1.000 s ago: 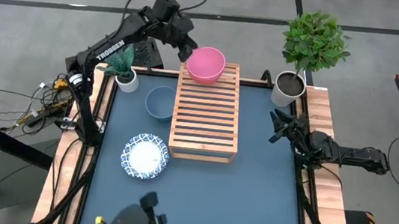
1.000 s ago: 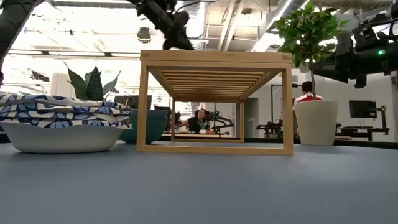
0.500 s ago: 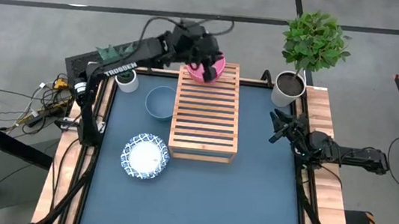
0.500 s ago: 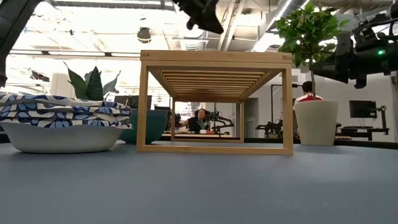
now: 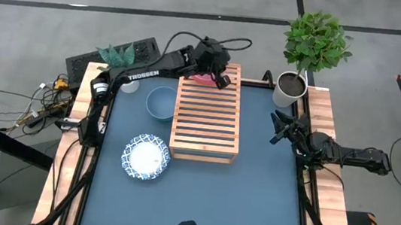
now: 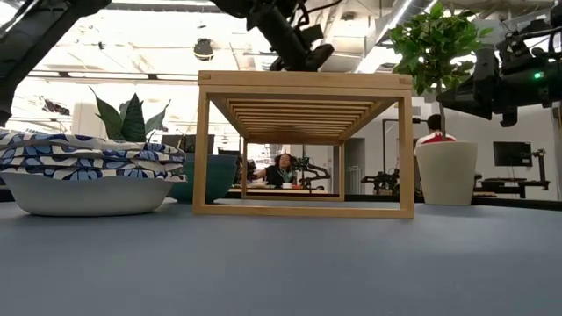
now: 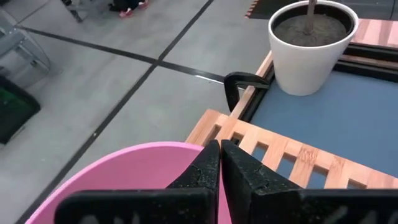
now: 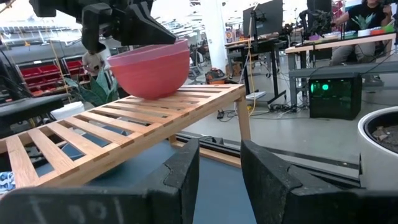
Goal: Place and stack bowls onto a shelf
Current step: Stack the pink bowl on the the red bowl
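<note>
A plain pink bowl [image 8: 151, 67] sits upright on the slatted top of a light-wood shelf [image 8: 118, 127], near its far corner. A dark gripper [image 8: 134, 30] closes on the bowl's rim from above. Two dark fingers [image 8: 183, 174] frame the foreground, parted.

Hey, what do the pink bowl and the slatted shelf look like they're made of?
The pink bowl looks like smooth plastic or glazed ceramic: uniform colour, soft sheen, thin rim; hard to tell which. The shelf looks like light unpainted wood, possibly bamboo: pale tan slats with visible grain.
</note>
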